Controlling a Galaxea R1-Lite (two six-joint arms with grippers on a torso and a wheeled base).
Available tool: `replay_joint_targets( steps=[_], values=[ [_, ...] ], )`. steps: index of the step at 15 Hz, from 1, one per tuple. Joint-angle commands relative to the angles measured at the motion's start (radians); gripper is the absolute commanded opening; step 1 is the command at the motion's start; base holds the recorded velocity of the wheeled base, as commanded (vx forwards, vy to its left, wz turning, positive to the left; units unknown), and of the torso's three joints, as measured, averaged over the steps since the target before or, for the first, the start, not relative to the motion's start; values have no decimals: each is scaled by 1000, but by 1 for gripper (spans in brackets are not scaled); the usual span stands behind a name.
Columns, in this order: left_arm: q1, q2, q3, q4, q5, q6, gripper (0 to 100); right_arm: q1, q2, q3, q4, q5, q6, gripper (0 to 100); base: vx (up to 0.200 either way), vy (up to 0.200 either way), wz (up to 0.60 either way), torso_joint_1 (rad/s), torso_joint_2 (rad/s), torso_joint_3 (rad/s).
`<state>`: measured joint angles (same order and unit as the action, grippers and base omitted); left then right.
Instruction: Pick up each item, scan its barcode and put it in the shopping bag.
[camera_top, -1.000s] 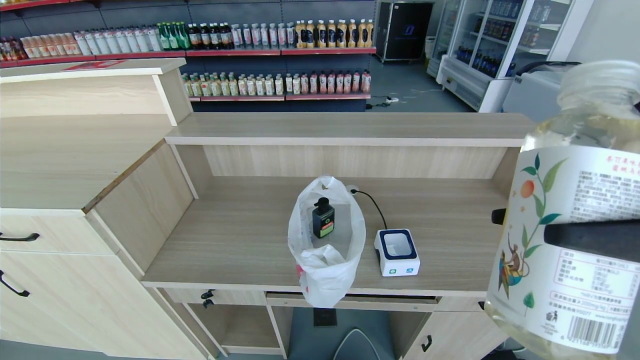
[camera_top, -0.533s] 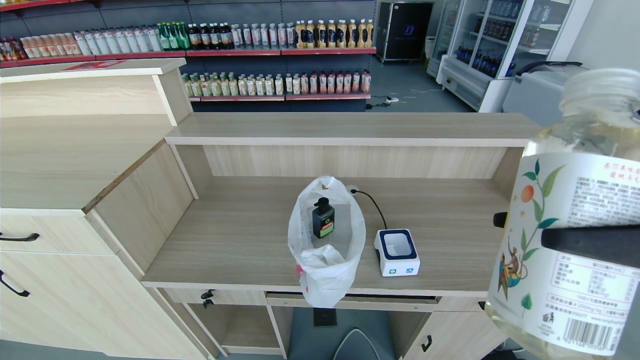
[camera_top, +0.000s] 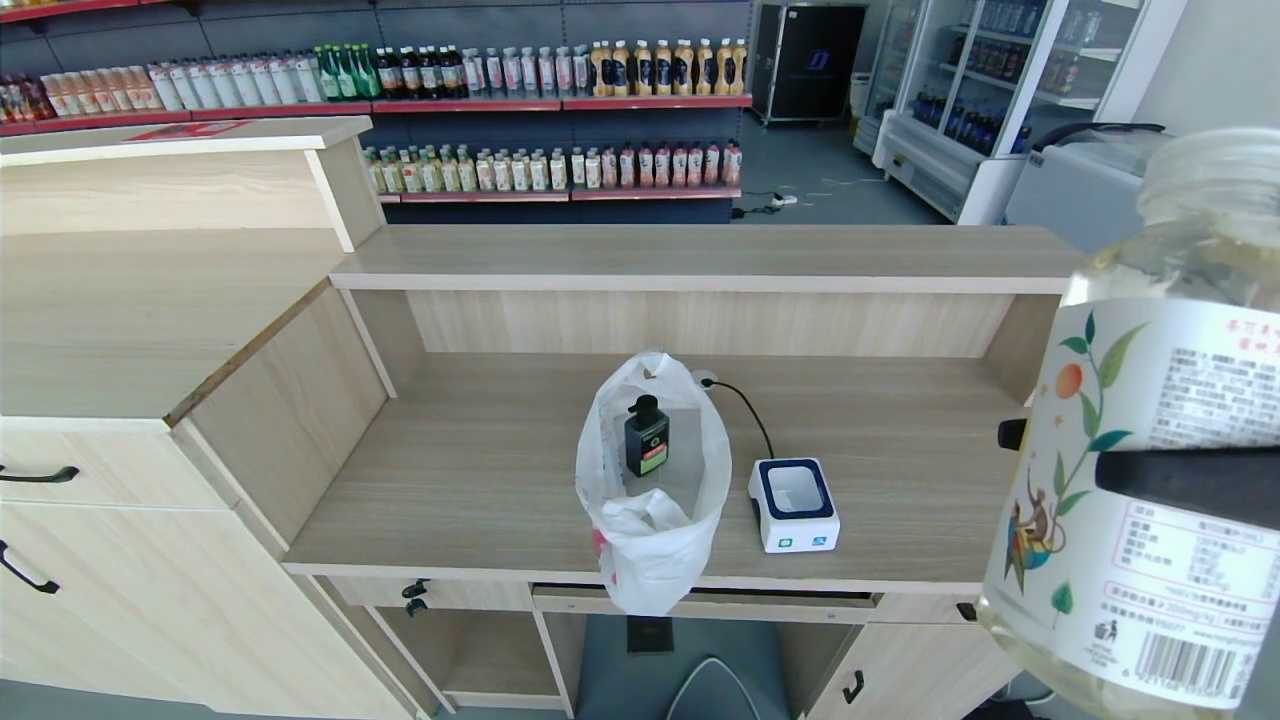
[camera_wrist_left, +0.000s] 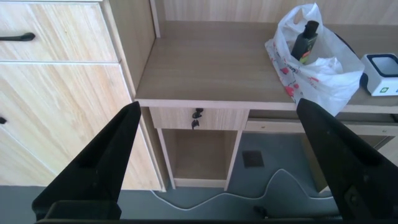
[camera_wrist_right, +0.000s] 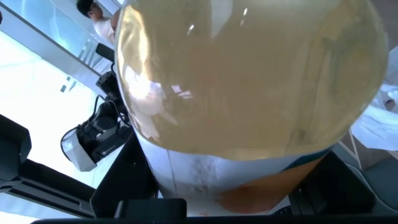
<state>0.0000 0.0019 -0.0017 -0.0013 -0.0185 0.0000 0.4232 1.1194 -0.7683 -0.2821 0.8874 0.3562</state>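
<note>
Large bottle held aloft beyond the counter's right end; scan and bagging not yet done.

The counter (camera_top: 480, 480) carries the bag and scanner at the middle of its front edge. The clear bottle (camera_top: 1160, 370) is clasped about its label by the right pincer (camera_top: 1130, 470), in the air and well apart from both. A slip may be expected, since the wall is round and smooth and the load looks heavy. The shopping bag (camera_top: 652, 500) is limp and droops over the front edge, so it could be dragged off or its rim snagged. The scanner (camera_top: 793, 503) may be missed, as the barcode sits low and is turned away from it. The small dark bottle (camera_top: 646, 436) inside could be knocked over. The left pincer (camera_wrist_left: 214, 168) is spread wide, holding nothing, above the counter's front edge.
</note>
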Motion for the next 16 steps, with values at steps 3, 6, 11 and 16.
replay_joint_targets(
  steps=[3, 6, 11, 16],
  values=[
    [0, 0, 0, 0, 0, 0, 100, -1, -4, 1, 1, -4, -2, 0, 0, 0, 0, 0, 0, 0],
    [0, 0, 0, 0, 0, 0, 100, -12, -15, 1, 54, -4, -49, 0, 0, 0, 0, 0, 0, 0],
    [0, 0, 0, 0, 0, 0, 100, -37, -27, 0, 98, -4, -83, 0, 0, 0, 0, 0, 0, 0],
    [0, 0, 0, 0, 0, 0, 100, -38, -23, -2, 98, -4, -83, 0, 0, 0, 0, 0, 0, 0]
  ],
)
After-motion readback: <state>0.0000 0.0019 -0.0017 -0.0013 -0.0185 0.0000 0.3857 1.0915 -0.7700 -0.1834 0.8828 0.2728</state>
